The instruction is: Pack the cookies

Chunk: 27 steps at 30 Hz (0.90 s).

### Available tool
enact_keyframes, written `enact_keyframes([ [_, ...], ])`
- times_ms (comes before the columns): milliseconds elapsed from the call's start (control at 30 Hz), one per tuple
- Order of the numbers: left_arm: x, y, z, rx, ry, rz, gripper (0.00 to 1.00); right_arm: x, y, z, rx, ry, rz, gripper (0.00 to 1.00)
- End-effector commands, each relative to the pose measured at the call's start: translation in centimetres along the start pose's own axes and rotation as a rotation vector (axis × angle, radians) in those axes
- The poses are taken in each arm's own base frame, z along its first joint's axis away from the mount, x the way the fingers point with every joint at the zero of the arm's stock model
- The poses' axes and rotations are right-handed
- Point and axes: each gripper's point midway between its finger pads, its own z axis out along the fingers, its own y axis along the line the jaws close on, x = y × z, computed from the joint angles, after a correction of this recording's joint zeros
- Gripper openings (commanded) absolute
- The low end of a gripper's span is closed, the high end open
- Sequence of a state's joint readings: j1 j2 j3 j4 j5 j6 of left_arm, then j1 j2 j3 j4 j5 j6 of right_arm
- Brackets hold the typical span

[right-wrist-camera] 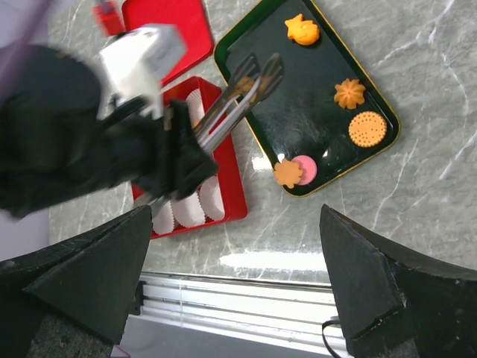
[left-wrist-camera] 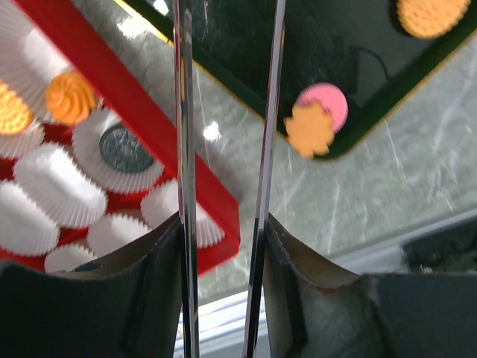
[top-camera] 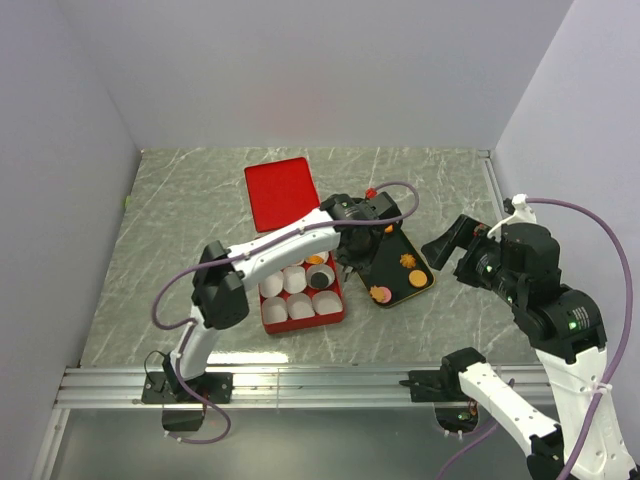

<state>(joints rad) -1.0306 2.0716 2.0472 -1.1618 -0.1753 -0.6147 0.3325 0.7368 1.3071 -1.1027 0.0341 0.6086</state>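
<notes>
left end effector (left-wrist-camera: pixel 223 231) pinches tongs (right-wrist-camera: pixel 238 93) over dark tray (right-wrist-camera: pixel 298 97) | right end effector (right-wrist-camera: pixel 235 220) spread, empty | five cookies (right-wrist-camera: pixel 367 128) on tray

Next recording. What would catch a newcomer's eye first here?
The left gripper holds long metal tongs out over the black tray, where orange cookies lie, with a pink one at its near corner. Beside the tray sits a red box of white paper cups, some already filled. The right gripper hangs wide open to the tray's right.

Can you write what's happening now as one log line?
left gripper: shut on tongs over tray | right gripper: open, empty | cookies: five on tray
</notes>
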Motion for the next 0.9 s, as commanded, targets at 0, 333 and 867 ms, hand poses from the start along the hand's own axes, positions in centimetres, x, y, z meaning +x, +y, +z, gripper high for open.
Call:
enact_keyframes([
  [0,-2.0,-0.9,0.5,0.041,-0.029,0.007,0.46,-1.0,0.4,-1.0,-0.019,-0.043,-0.003,1.0],
  [333,-3.3,-1.6,4.9,0.045,-0.011,-0.01,0.46,0.2,-0.7,-0.7,0.006,-0.023,-0.023,1.0],
  [867,-4.9,-1.4,8.1,0.061,0.0,-0.032,0.47,0.2,-1.0,0.7,0.032,-0.008,-0.066,1.0],
])
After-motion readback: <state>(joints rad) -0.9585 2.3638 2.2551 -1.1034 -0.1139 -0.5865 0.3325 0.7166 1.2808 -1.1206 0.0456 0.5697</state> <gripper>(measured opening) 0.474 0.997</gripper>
